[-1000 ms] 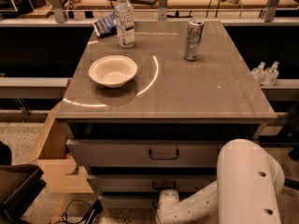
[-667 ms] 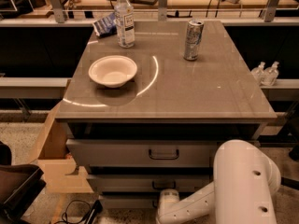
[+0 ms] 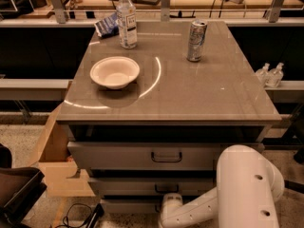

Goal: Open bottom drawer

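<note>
Grey-topped drawer cabinet (image 3: 190, 94) fills frame centre. Lowest grey flat-fronted bottom drawer (image 3: 128, 206) sits bottom centre, looks closed. Gripper (image 3: 169, 204) on white arm (image 3: 247, 189) is just beside it, grip state can't tell. Probably rigid, slides straight; take centre handle, hidden now.

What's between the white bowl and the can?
Bare tabletop between bowl and can, camera view. The gripper is out of sight below the arm's end.

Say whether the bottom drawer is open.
Looks shut: the bottom drawer sits no further out than the middle drawer. Gripper unseen, past the arm's wrist.
</note>
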